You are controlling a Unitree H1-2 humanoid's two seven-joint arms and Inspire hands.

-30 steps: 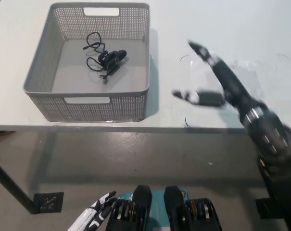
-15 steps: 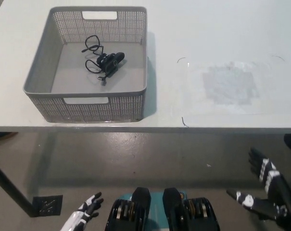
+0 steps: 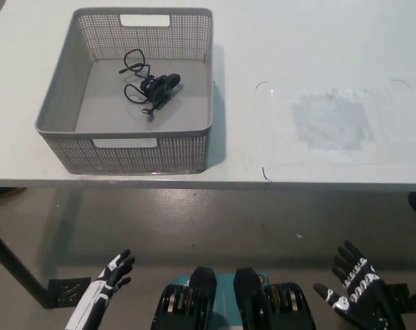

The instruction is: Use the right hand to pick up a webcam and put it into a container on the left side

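Note:
A black webcam [image 3: 160,88] with its coiled cable lies inside the grey perforated basket [image 3: 63,96] at the table's left. My black right hand [image 3: 353,294] hangs open below the table's front edge at the lower right, holding nothing. Low at the lower left, my white left hand [image 3: 103,287] rests open, also below the table edge.
A clear plastic sheet with a grey patch [image 3: 331,121] lies flat on the white table [image 3: 304,41] to the right of the basket. A dark table leg [image 3: 12,265] runs down at the far left over the grey floor.
My right hand has dropped from above the table's right side to below its front edge. The left hand shifted slightly left and up. The webcam stayed in the basket.

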